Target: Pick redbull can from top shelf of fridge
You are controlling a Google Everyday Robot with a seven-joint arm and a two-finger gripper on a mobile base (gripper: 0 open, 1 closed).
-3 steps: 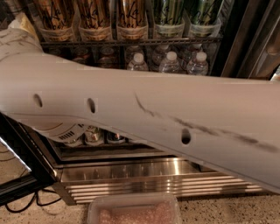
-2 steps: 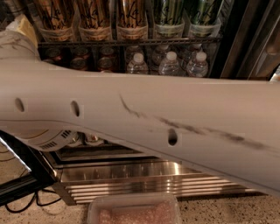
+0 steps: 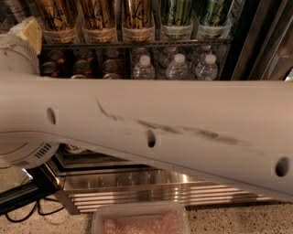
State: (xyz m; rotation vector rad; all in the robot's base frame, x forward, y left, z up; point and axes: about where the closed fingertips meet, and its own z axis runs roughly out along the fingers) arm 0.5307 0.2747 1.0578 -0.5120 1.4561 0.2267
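Camera view mostly filled by broad pale-grey robot arm [image 3: 183, 128], slanting across large dark-framed drinks fridge [image 3: 256, 41] with ribbed steel base. Above arm, dark wire top shelf [image 3: 137, 44] carrying tall gold cans [image 3: 98, 18] and green cans [image 3: 176, 13]; under that, clear water bottles [image 3: 177, 68]. No sight of gripper (somewhere beyond the frame), so grip impossible to tell. Slim silver redbull can not made out anywhere. Judged early: reach, grasp and withdrawal all left.

Top shelf [image 3: 137, 44]: gold, green cans upright; claw unseen
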